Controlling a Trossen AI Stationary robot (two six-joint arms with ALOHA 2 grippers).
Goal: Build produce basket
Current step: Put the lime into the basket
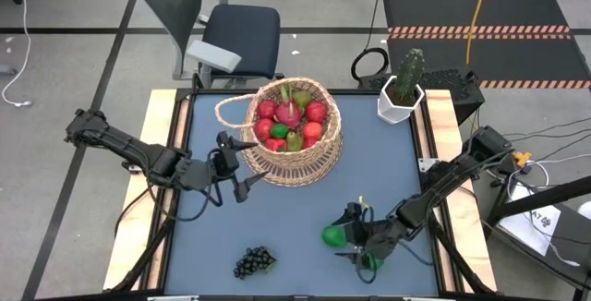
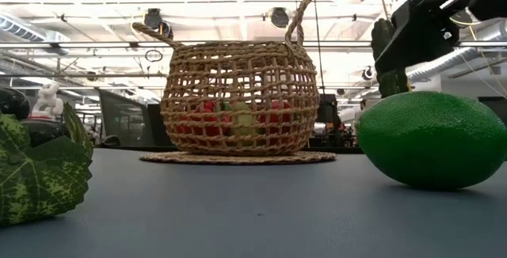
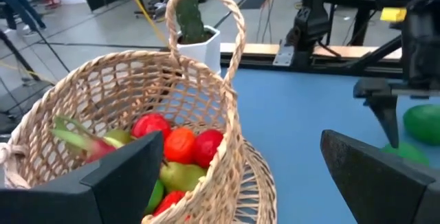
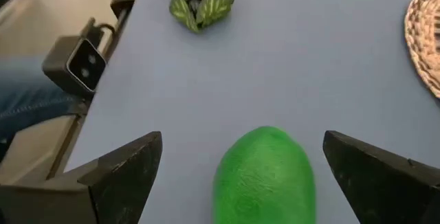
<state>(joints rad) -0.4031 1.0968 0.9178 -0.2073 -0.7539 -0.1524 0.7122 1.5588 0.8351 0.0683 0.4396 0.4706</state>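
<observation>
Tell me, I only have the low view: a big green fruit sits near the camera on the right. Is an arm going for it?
Observer: Yes. The right gripper has its fingers open either side of the green fruit, not closed on it.
Operator: Where is the other arm?
Observer: The left gripper sits open beside the basket, empty.
Operator: What else is left on the table?
Observer: A dark grape bunch lies near the front edge.
</observation>
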